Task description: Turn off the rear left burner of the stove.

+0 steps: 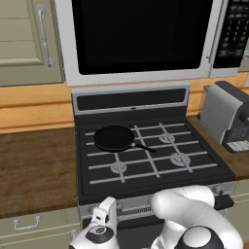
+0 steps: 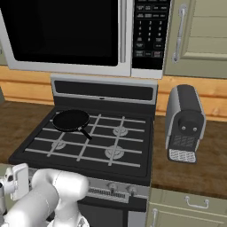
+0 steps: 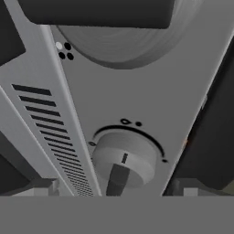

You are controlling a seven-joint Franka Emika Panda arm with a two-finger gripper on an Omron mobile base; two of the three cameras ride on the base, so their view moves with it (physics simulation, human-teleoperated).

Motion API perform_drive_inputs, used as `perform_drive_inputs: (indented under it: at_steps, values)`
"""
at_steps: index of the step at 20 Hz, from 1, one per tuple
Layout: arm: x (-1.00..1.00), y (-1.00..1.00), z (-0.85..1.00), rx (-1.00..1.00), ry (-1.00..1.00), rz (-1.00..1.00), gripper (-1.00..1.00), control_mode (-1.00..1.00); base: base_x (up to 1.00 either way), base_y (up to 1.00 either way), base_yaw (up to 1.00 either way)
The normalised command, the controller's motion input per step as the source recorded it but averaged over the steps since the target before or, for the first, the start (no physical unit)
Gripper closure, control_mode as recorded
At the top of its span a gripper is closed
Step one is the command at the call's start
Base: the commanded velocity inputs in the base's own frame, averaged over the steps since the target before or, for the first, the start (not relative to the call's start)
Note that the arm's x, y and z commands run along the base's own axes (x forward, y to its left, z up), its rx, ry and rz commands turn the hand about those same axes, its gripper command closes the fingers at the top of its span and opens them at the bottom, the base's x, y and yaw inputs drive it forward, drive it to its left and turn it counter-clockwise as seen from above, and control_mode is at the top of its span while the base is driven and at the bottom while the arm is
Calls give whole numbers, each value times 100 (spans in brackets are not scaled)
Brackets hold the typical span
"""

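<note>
Facing the stove (image 1: pixel 146 151) set between desk (image 1: pixel 34 165) sections | base views: black pan (image 1: pixel 114 138) on rear left burner | hand view: grey knob (image 3: pixel 124 160) on silver strip, close ahead | end effector (image 3: pixel 116 187): finger tips apparently apart beside knob, grip state cannot be told.

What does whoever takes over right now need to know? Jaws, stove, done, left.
Gripper: low at the stove's front knob strip; jaws straddle a grey knob at its left end, apparently without contact; tips barely visible, so open or shut is unclear.
Black pan sits on the rear left burner; no flame visible on any burner.
Done: hand lined up with the knob.
Left: confirm it's the rear-left knob, grip, turn off, back away.
</note>
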Motion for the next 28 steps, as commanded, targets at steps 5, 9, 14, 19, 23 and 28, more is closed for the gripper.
perform_drive_inputs:
  at_steps: [5, 9, 14, 19, 23, 28]
  values:
    - [30, -8, 0, 2, 3, 1, -100, -100, 0, 0, 0]
    - [8, 0, 0, 0, 0, 4, -100, -100, 0, 0, 0]
    - [4, 0, 0, 0, 0, 0, 100, -100, 0, 0, 0]
    - [25, 0, 6, 5, 1, 0, 100, -100, 0, 0, 0]
    - [39, 0, 16, 12, 5, 0, 100, -100, 0, 0, 0]
    - [34, -1, 13, 20, 3, 0, 100, -100, 0, 0, 0]
